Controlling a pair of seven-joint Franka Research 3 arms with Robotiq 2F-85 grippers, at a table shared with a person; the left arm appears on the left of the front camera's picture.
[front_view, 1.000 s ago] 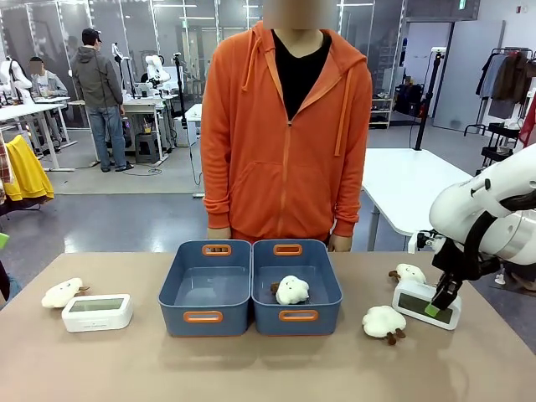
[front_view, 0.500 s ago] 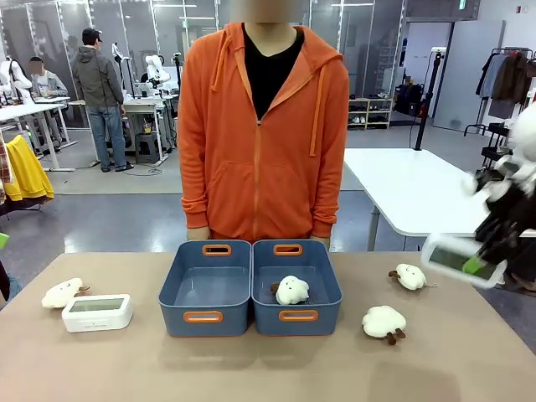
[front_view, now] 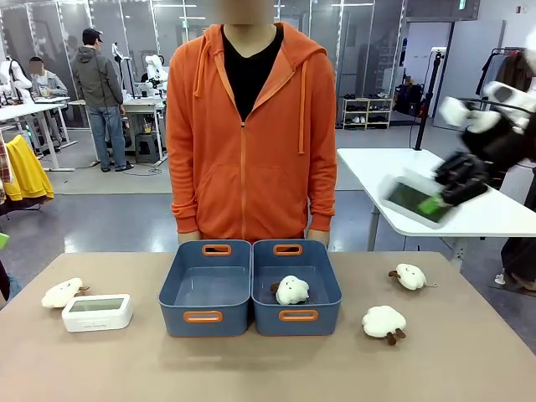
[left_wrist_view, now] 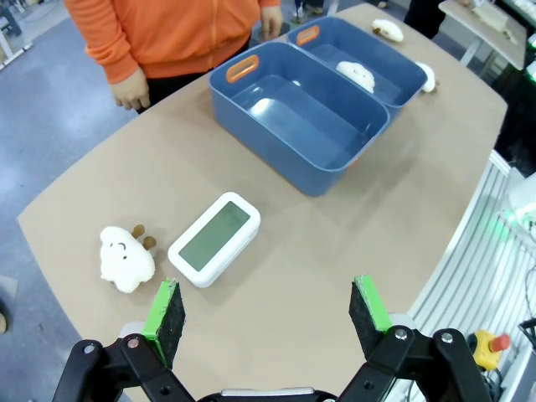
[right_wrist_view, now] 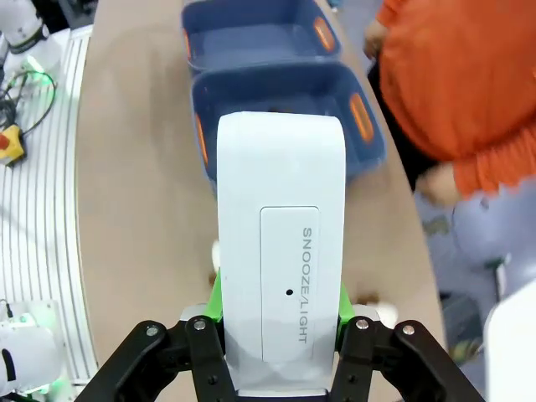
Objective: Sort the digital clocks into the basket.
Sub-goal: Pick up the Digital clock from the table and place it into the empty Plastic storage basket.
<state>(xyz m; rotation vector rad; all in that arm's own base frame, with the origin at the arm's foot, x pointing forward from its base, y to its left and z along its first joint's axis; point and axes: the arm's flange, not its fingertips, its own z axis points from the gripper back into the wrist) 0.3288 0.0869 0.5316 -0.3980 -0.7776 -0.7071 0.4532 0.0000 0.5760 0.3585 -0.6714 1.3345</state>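
Right pincer (front_view: 435, 203) is high off the surface (front_view: 268, 368), its jaws clamped on the front and back faces of one digital clock (right_wrist_view: 280, 209). The pads grip near one end, so most of the body juts out past the fingertips.

Below and ahead of it sit two blue bins. The nearer basket (front_view: 328, 322) holds a plush toy (front_view: 291, 289). The farther basket (front_view: 228, 322) is bare, so I judge it the target.

To do the step well:
- carry the clock across the nearer bin;
- level it and lower it inside the walls;
- only then release, since the long overhang could pivot in the grip.

Left pincer (left_wrist_view: 268, 310) is spread wide and holds nothing. The second clock (left_wrist_view: 214, 239) lies flat just beyond its fingertips.
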